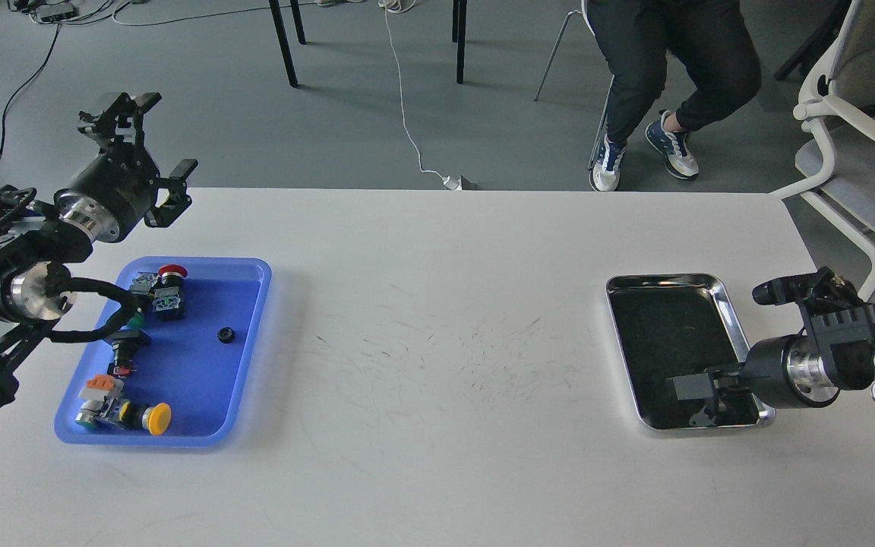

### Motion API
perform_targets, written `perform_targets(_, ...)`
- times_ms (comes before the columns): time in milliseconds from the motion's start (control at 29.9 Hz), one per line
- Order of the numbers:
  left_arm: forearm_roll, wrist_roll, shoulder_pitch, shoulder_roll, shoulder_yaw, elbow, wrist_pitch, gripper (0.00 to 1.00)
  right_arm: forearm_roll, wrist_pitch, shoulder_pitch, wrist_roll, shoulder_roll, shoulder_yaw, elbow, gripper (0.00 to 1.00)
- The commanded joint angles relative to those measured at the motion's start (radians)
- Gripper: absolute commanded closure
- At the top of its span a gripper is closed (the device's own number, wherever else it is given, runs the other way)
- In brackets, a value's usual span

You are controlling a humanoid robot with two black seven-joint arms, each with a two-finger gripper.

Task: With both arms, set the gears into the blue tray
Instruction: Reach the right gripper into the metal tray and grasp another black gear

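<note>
The blue tray (196,384) lies at the table's left. One small black gear (225,334) rests on its bare right half. My left gripper (150,140) hangs raised beyond the tray's far left corner, open and with nothing between its fingers. My right gripper (694,396) reaches in from the right, low over the near end of the steel tray (728,302). It is dark and seen from the side, its fingers close together in the picture, and it hides the tray floor beneath it.
Several push-button switches with red (172,271), green and yellow (156,418) caps lie along the blue tray's left side. A seated person's legs (665,76) and a white chair (855,129) stand beyond the table's far right edge.
</note>
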Motion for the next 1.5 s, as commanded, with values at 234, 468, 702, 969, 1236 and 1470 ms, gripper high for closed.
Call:
perform_targets(234,0.000,0.000,-0.003,0.005,-0.002,0.000,-0.002,0.02,-0.001,0.000,0.009,0.002,0.022,-0.021,-0.026,0.15)
perform_targets(468,0.000,0.000,-0.003,0.005,-0.001,0.000,0.000,0.02,-0.001,0.002,0.009,0.002,0.035,-0.029,-0.060,0.17)
perform_targets(702,0.000,0.000,-0.003,0.006,-0.001,0.000,0.000,0.02,-0.001,0.003,0.007,0.003,0.043,-0.032,-0.065,0.30)
perform_targets(969,0.000,0.000,-0.003,0.008,0.001,0.000,0.000,0.02,0.000,0.005,0.006,0.005,0.049,-0.034,-0.092,0.48)
perform_targets(1236,0.000,0.000,-0.003,0.008,0.001,0.000,0.000,0.02,0.000,0.005,0.007,0.003,0.058,-0.034,-0.109,0.73)
perform_targets(1470,0.001,0.000,-0.003,0.009,0.001,0.000,0.000,0.02,0.005,0.005,0.018,0.003,0.071,-0.031,-0.108,0.90)
